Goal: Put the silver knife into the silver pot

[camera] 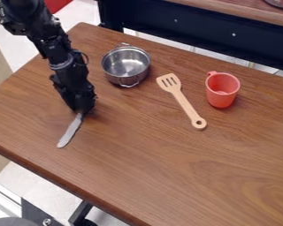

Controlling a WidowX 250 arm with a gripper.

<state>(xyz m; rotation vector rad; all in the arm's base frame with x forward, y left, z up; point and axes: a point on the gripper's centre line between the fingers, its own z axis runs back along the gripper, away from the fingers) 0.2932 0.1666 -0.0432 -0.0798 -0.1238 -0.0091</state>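
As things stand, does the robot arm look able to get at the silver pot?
Probably yes. The silver pot stands close to the robot arm, open top up, with nothing between them; the wooden spatula lies off on the other side.

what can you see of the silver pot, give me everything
The silver pot is a small, round, open-topped vessel that looks like shiny metal, with light reflecting off its inside. Two thin loop handles sit on opposite sides, one at the far side and one at the near. It stands upright on the wooden table, between the gripper and the slotted spatula, touching neither. The knife lies outside it.
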